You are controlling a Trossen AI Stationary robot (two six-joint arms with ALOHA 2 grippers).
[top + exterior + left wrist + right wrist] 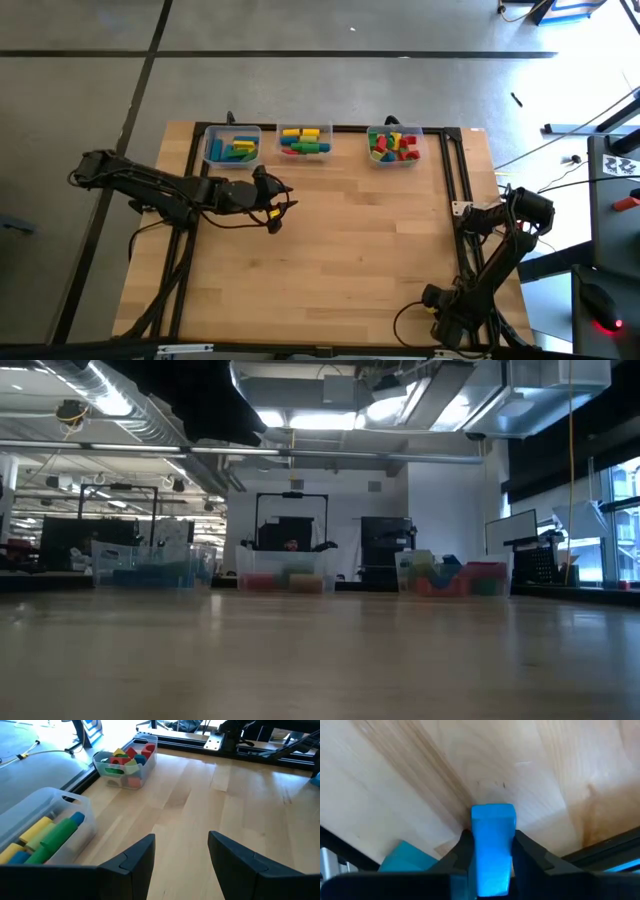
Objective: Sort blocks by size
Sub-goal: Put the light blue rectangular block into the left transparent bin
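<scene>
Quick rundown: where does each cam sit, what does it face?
High: overhead, straight down on table, both arms.
Low: table height, level toward three bins; no arms.
Left wrist: past open left gripper toward the red-block bin.
Right wrist: down at wood, right gripper around blue block.
Shared: high, low and left wrist views show the bins.

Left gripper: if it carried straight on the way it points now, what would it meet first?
Probably nothing soon: the open left gripper points across bare table. The bin of short blocks sits off to one side of that line; the table top itself seems first, though depth is unclear.
</scene>
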